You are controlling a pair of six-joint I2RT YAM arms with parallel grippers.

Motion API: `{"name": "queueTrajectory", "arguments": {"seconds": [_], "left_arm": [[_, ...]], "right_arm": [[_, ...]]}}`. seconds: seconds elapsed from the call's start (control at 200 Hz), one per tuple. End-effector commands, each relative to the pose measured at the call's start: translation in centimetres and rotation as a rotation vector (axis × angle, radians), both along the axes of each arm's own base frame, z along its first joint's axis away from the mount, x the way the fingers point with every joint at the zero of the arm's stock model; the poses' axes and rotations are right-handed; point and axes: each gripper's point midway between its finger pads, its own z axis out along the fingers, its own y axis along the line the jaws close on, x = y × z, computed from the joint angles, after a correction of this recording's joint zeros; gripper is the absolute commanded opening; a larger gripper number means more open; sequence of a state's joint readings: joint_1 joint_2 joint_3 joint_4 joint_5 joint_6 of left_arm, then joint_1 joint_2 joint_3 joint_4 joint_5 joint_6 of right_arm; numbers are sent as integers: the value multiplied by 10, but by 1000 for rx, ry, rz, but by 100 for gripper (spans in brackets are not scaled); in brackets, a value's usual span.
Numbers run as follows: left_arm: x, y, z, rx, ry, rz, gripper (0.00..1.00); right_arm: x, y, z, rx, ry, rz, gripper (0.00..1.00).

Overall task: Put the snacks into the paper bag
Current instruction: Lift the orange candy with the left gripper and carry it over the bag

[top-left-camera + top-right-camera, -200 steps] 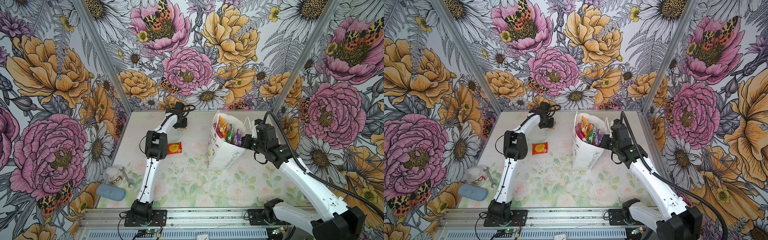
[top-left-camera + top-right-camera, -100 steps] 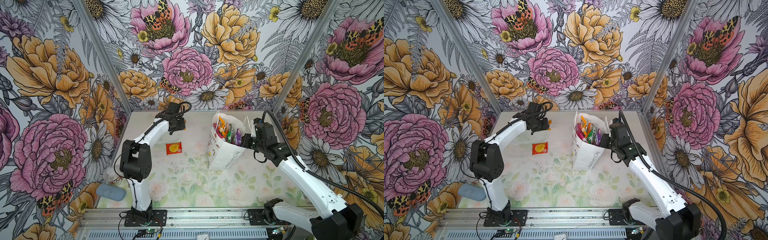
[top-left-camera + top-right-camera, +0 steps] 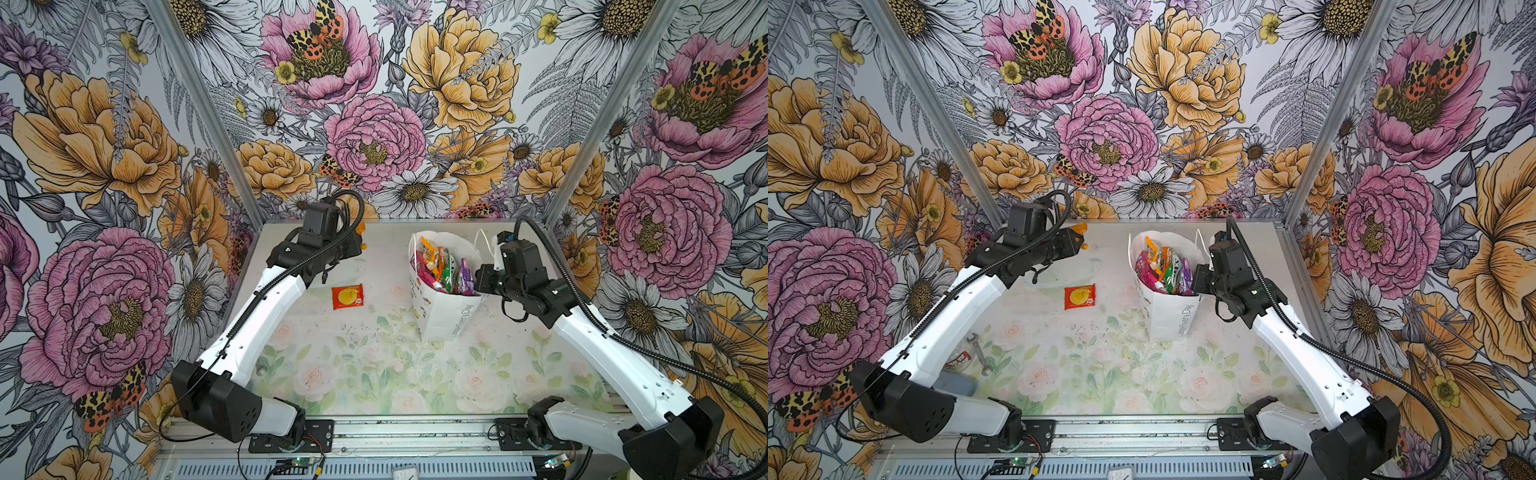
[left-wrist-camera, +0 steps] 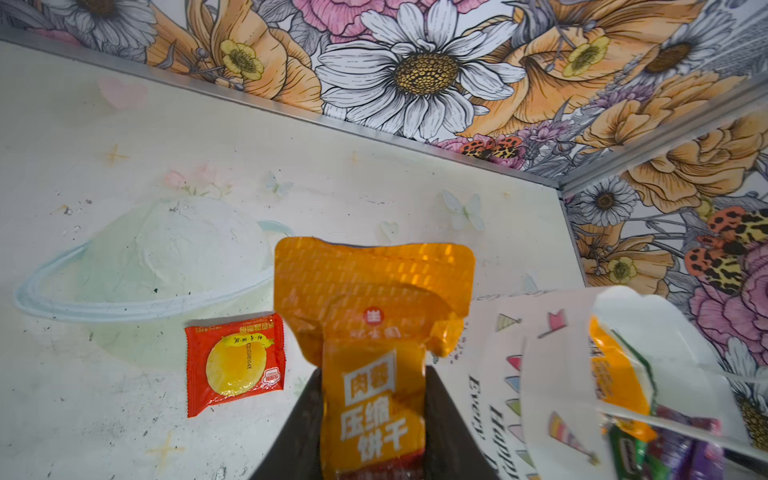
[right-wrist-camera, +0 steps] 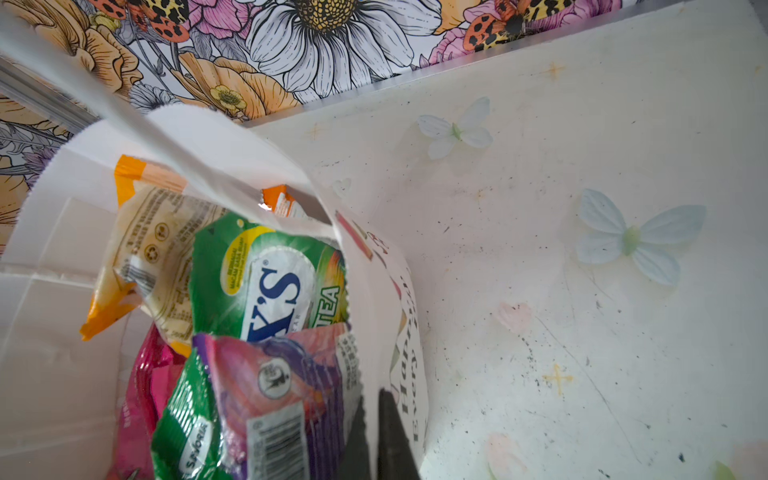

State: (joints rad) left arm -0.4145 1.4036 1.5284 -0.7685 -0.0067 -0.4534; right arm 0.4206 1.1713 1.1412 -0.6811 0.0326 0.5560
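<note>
Top views, left gripper point(image 3: 356, 245): clamped on an orange packet point(image 3: 363, 227), held above the table point(image 3: 374, 374) toward 11 o'clock of the workspace.
Top views, red-orange packet point(image 3: 348, 296): flat on the table with its yellow circle up, at 9 o'clock of the paper bag point(image 3: 440, 320) and well apart from it, at 6 o'clock of the left gripper.
Top views, paper bag: upright with its mouth open, toward 1 o'clock from the table's middle, with colourful snacks point(image 3: 442, 270) packed inside.
Top views, right gripper point(image 3: 478, 282): at the bag's 3 o'clock rim, closed on the paper.
Top view, clutter: wrench point(image 3: 978, 353) and blue-grey case point(image 3: 957, 382) at 8 o'clock of the table, the case half hidden under the left arm.
Left wrist, left gripper point(image 4: 372, 395): dark jaws pressed on both sides of the orange packet point(image 4: 374, 316), which has white lettering and a free, crumpled end.
Left wrist, surroundings: red-orange packet point(image 4: 235, 363) lying at the edge of a ringed planet print point(image 4: 145, 257); paper bag point(image 4: 552, 365) just beside the held packet.
Right wrist, right gripper point(image 5: 372, 432): pinched tight on the bag's lettered wall.
Right wrist, paper bag point(image 5: 62, 291): holding a FOX'S packet point(image 5: 270, 286), purple-pink packet point(image 5: 270, 382), green packet point(image 5: 187, 424), pink packet point(image 5: 139, 399) and orange-edged packet point(image 5: 158, 241), crowded together.
</note>
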Motion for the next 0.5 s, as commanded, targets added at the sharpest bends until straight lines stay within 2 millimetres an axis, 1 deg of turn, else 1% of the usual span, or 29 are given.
{"name": "queueTrajectory", "arguments": {"seconds": [0.0, 0.175, 0.28, 0.355, 0.41, 0.435, 0.495], "left_arm": [[-19, -10, 34, 44, -55, -29, 28], [-45, -32, 94, 70, -178, -90, 27], [-60, -45, 122, 73, -239, -136, 27], [-70, -59, 136, 70, -269, -189, 27], [-77, -72, 142, 75, -279, -234, 28], [-77, -74, 143, 93, -282, -228, 28], [-81, -88, 142, 113, -268, -262, 28]], "right_arm": [[14, 8, 40, 17, -127, 7, 0], [14, 17, 41, 16, -127, 31, 0], [13, 18, 40, 14, -126, 35, 0], [11, 19, 38, 13, -122, 38, 0], [10, 19, 36, 12, -120, 38, 0], [9, 20, 36, 14, -120, 40, 0], [9, 19, 35, 13, -119, 36, 0]]}}
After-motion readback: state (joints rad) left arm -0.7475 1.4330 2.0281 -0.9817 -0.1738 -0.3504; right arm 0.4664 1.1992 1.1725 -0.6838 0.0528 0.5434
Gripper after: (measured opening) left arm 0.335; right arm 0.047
